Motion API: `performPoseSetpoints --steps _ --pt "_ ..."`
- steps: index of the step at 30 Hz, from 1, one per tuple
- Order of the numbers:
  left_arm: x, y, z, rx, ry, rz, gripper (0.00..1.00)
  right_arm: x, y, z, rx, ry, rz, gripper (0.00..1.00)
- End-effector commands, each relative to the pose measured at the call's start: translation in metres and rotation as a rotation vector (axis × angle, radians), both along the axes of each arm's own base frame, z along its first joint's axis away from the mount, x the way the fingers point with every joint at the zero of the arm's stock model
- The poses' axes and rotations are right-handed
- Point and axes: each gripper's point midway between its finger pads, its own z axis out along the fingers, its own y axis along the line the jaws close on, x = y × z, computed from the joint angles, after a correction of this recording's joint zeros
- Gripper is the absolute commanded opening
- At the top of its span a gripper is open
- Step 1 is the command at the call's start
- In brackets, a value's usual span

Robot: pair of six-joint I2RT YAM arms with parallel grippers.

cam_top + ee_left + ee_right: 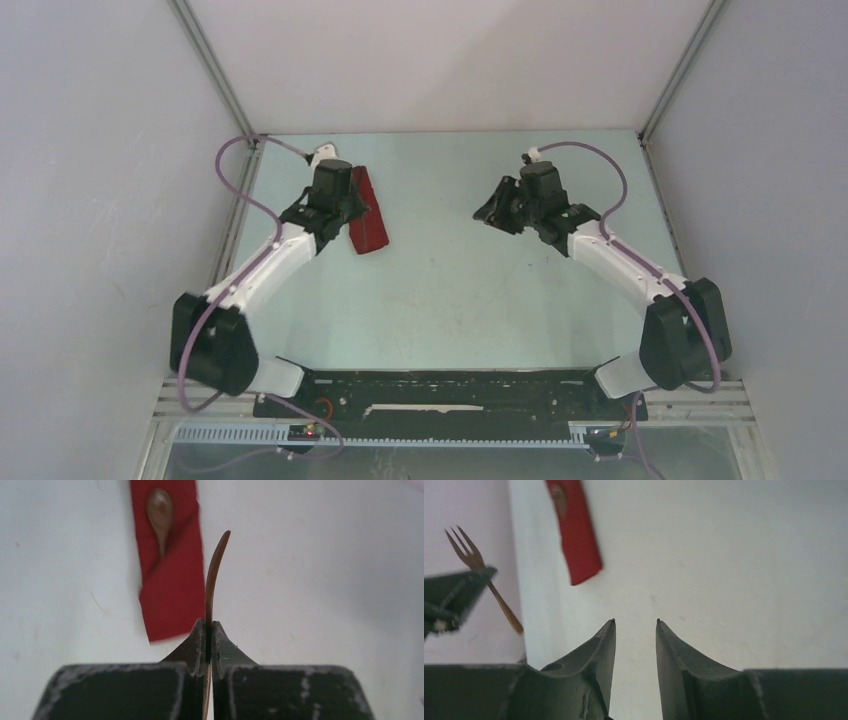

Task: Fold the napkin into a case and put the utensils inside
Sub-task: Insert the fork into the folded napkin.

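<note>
Left wrist view: my left tool [208,630] is shut tight on the fork [214,575]. Case [170,580] is made & lies near the far left corner of the surface [480,280], w/ the spoon [160,512] tucked in. Only the fork is left to go in, I think. My right tool [635,625] is partly open, holding nothing.

The case [172,590], a narrow dark red folded strip, lies flat on the desk [325,580]. The brown wooden spoon [160,512] has its handle under a fold and its bowl showing. The matching fork [212,575] is pinched in the left gripper [209,626], tines pointing away.
</note>
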Motion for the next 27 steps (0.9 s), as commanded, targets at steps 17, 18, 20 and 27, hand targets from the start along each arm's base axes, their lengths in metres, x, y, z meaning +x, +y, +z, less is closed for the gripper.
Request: performPoseSetpoints --steps 17,18,20,27 --pt "0.227 0.044 -0.031 -0.271 -0.446 -0.024 0.0 -0.053 -0.05 -0.041 -0.028 0.104 0.04 0.38" --pt "0.232 0.046 -0.035 -0.296 -0.438 -0.032 0.0 -0.053 -0.051 -0.042 -0.024 0.109 0.039 0.38" --pt "0.24 0.048 -0.043 -0.351 -0.422 -0.042 0.01 -0.053 -0.051 -0.043 -0.017 0.118 0.037 0.38" --pt "0.249 0.043 -0.066 -0.427 -0.327 -0.049 0.03 -0.051 -0.048 -0.04 0.015 0.12 0.043 0.37"
